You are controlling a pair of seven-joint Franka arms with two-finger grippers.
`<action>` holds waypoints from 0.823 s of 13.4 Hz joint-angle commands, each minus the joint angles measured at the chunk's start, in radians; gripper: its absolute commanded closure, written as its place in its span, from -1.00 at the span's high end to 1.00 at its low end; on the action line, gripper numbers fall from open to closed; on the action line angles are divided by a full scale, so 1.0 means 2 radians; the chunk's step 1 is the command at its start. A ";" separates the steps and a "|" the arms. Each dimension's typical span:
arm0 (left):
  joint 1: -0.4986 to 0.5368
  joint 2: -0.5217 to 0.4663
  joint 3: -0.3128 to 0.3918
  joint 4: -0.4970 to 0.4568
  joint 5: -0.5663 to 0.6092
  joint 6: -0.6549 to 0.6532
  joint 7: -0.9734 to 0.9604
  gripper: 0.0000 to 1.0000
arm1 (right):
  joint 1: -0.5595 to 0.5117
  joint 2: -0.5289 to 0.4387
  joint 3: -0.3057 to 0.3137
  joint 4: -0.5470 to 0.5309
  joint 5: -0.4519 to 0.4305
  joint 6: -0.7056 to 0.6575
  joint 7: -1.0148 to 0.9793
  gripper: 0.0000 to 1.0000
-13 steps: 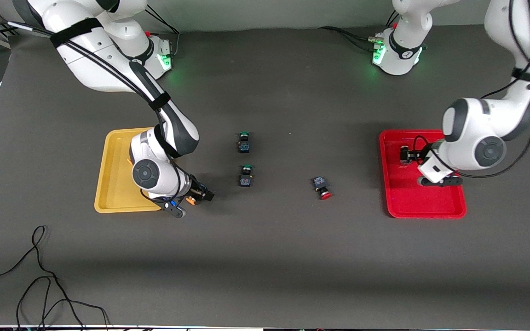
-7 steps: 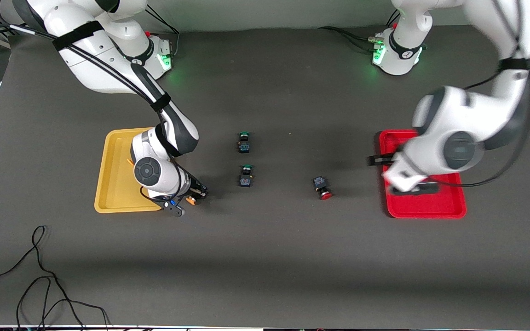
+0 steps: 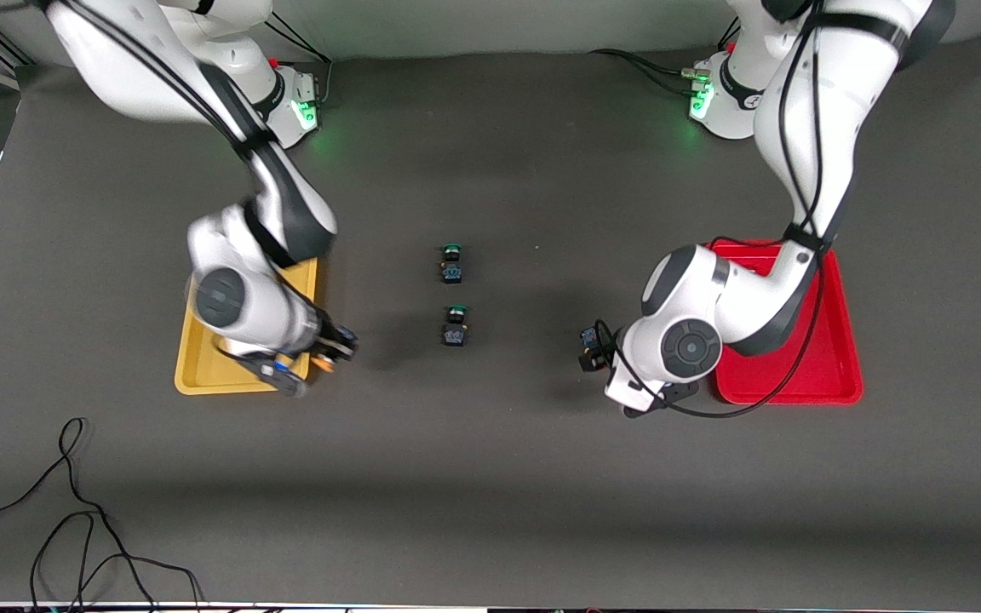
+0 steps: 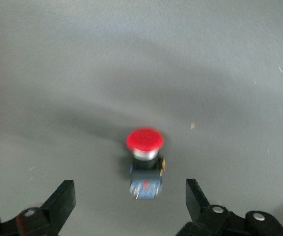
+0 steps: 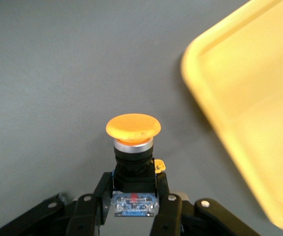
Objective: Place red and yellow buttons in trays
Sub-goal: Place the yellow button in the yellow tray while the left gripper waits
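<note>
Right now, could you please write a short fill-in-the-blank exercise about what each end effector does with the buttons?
1. The right end effector is shut on the button with the ____ cap.
2. The open left end effector hangs over the button with the ____ cap.
3. Beside the held button lies the ____ tray.
4. The two green-capped buttons lie on the ____.

Missing words: orange-yellow; red; yellow; table

Even, soft overhead light leaves broad, faint shadows on the dull counter [image 3: 507,477]. The left wrist view is slightly blurred; no glare shows.
</note>
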 commanded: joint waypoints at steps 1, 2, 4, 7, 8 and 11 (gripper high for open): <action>-0.017 0.013 0.003 0.003 0.014 0.017 -0.038 0.99 | -0.010 -0.059 -0.044 -0.068 -0.006 0.000 -0.067 -1.00; -0.019 0.016 0.003 0.000 0.014 0.026 -0.041 0.99 | -0.010 -0.064 -0.074 -0.098 -0.002 0.028 -0.119 -1.00; -0.018 0.016 0.003 -0.025 0.020 0.054 -0.041 0.97 | -0.010 -0.054 -0.107 -0.147 0.043 0.103 -0.195 -1.00; -0.019 0.015 0.003 -0.046 0.026 0.076 -0.041 0.65 | -0.010 -0.010 -0.108 -0.164 0.067 0.161 -0.224 -1.00; -0.019 0.015 0.003 -0.049 0.036 0.076 -0.041 0.29 | -0.010 -0.009 -0.108 -0.177 0.067 0.181 -0.224 -1.00; -0.019 0.014 0.002 -0.051 0.037 0.076 -0.041 -0.98 | -0.018 -0.005 -0.114 -0.180 0.068 0.188 -0.263 -1.00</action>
